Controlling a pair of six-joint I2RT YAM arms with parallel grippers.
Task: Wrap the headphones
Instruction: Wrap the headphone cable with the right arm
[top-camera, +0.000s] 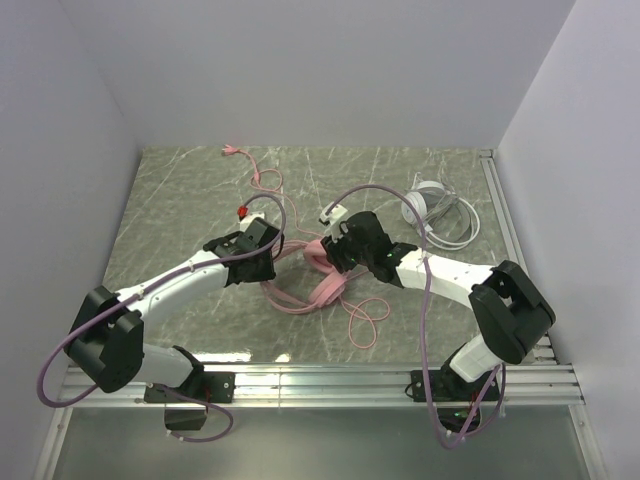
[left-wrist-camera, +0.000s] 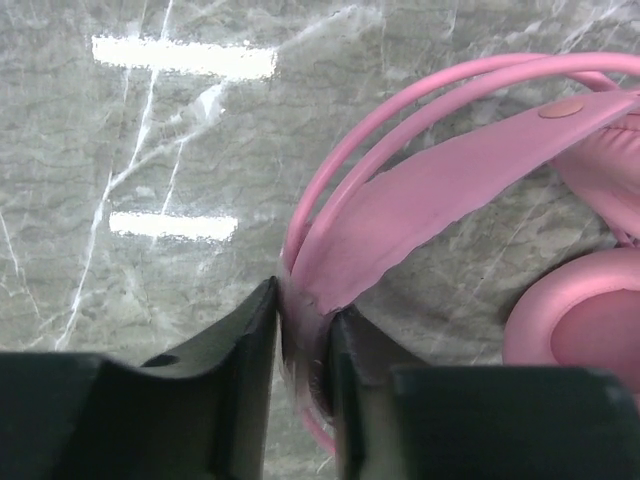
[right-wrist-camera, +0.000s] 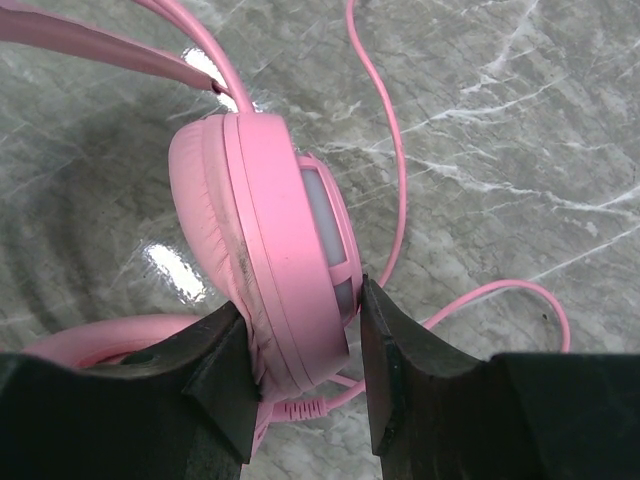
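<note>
Though both hands sit on the pink headset (top-camera: 328, 285), wrapping looks barely begun, I'd judge. Pink headset lies about mid-bench, a little nearer the near edge than the far one. Left hand (left-wrist-camera: 302, 300) is clamped on its headband (left-wrist-camera: 420, 215), fingers pressed on both sides of the band, with the thin pink rails converging at the same gap. Right hand (right-wrist-camera: 303, 300) is clamped across one ear cup (right-wrist-camera: 270, 240), one finger on the padded face and one on the outer shell; the cup stands on edge. Pink cord (top-camera: 262, 180) is not gathered. One run snakes off toward the far edge, left of the middle, ending in a plug (top-camera: 232, 151) near that edge. More of it lies in loose loops on the bench (top-camera: 180, 200) between the headset and the near edge. Nothing I can see is wound round the band or cups, though the arms hide part of the headset from above. White-grey headset (top-camera: 428, 200) lies toward the far right corner, well apart from both hands, untouched, its thin cord (top-camera: 465, 228) spread in slack curves beside it. Done so far: a two-handed hold on the pink one. Left to do: coil the whole pink cord and secure it, then the same for the white-grey set.
</note>
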